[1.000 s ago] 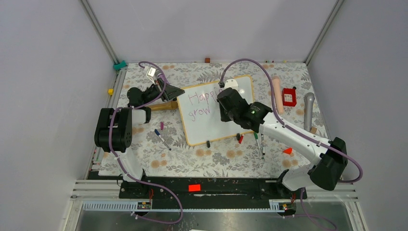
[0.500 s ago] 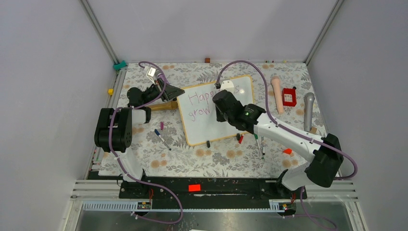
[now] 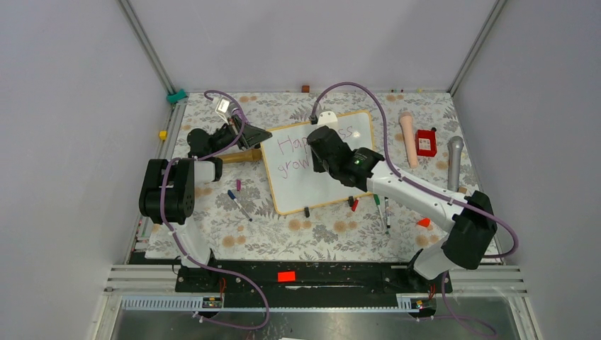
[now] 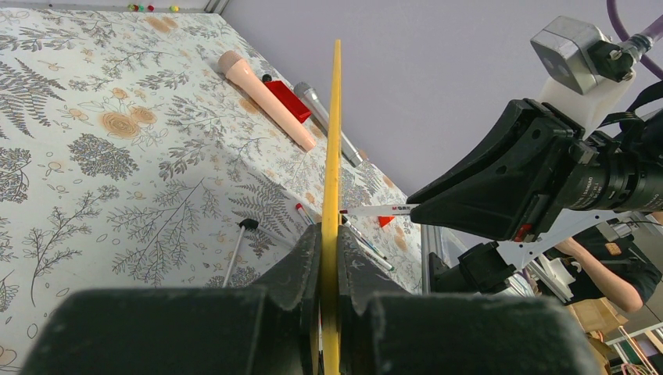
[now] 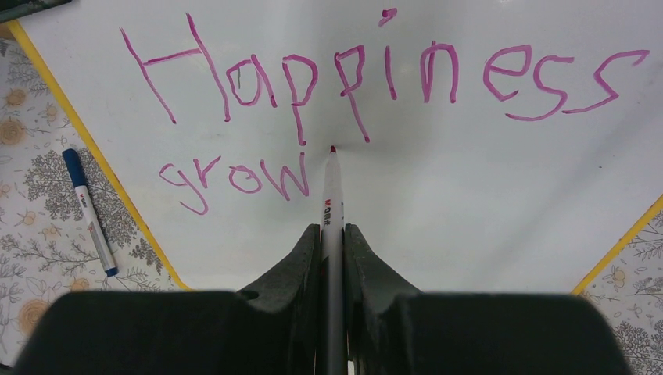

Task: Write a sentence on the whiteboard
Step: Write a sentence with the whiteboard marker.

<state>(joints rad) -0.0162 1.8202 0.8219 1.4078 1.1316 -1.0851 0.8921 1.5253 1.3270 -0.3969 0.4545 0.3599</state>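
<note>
Whiteboard (image 3: 319, 170) lies mid-table, tilted, leaning toward the far edge. Left tool (image 4: 328, 258) is clamped on its yellow rim at the board's left side, edge-on in the left wrist view, likely to brace the board so it doesn't slide under pen pressure. Right tool (image 5: 332, 234) grips a white marker (image 5: 333, 199) with a red-pink tip; the tip sits just past the "w" of "grow", at or barely off the surface, can't tell contact. Sentence (image 5: 375, 86) so far reads "Happiness" on top and "grow" below in pink, so the "s" and "here" look undone. The marker is placed right where the next letter goes.

Around: blue-capped marker (image 5: 88, 207) on the table just off the board's left rim, more loose markers (image 3: 381, 211) by the board's near edge, a pink cylinder (image 3: 408, 138), a red box (image 3: 426, 142) and a grey microphone-like thing (image 3: 453, 163) toward the right edge. Nothing sits on the blank board area ahead of the tip; the right arm's own body hides part of the lettering from the top camera.
</note>
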